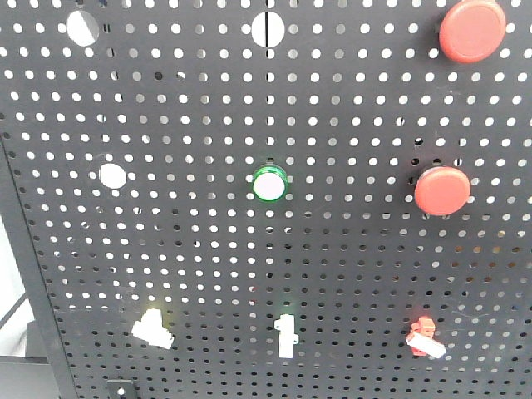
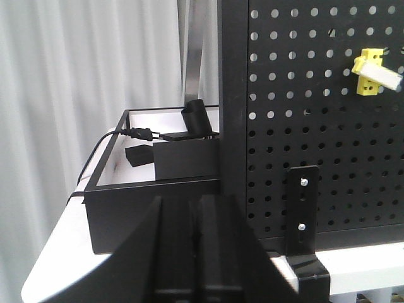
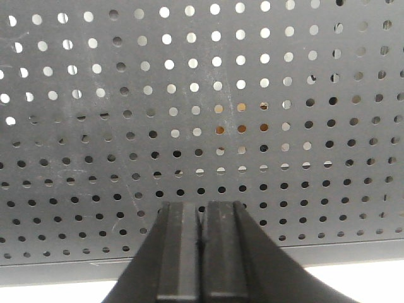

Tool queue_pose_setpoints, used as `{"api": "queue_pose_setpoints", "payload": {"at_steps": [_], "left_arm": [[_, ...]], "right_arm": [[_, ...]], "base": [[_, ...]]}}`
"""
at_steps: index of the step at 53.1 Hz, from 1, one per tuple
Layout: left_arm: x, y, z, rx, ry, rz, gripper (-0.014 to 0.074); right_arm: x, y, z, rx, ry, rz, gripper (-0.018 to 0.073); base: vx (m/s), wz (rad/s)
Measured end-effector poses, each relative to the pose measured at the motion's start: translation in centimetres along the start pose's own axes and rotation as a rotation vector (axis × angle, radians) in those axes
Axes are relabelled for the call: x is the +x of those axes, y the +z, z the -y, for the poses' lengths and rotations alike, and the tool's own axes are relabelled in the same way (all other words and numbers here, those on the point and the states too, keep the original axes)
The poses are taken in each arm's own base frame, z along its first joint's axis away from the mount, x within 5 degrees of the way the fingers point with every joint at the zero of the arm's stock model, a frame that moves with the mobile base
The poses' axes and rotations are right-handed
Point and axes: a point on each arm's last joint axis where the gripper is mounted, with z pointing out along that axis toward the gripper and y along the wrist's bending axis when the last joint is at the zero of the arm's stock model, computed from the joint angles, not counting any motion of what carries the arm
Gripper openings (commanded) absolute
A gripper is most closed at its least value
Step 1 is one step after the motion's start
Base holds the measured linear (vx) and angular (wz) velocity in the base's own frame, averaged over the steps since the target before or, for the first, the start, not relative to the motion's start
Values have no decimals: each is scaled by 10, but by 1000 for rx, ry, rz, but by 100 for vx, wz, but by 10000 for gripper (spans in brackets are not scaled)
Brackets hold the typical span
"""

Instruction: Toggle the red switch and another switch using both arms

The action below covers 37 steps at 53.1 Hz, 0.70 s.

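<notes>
red switch (image 1: pixel 424 336), pale yellow switch (image 2: pixel 374 72): stiff little levers, likely best pushed at their white tips. yellow lies up-right of the closed left gripper (image 2: pixel 197 208); right gripper (image 3: pixel 202 211) closed too.

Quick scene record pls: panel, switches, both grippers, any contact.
panel: black pegboard, upright
red switch: bottom row, right in front view, nothing touching it
pale yellow switch: bottom row, left, nothing touching it
between them: white toggle
above: green round button; two red push buttons
left gripper: shut, off the board, below-left of yellow switch
right gripper: shut, facing bare pegboard
</notes>
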Motion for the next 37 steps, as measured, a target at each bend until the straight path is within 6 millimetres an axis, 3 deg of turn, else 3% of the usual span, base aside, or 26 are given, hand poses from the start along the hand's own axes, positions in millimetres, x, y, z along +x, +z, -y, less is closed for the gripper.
{"api": "queue_pose_setpoints", "payload": {"at_steps": [17, 37], "left_arm": [[-3, 0, 0, -4, 0, 37, 3], [-17, -2, -2, -19, -46, 185, 3]], "right_arm": [[-1, 0, 0, 0, 0, 7, -6], [-16, -1, -1, -8, 19, 157, -6]], "base": [[0, 0], [0, 0]]}}
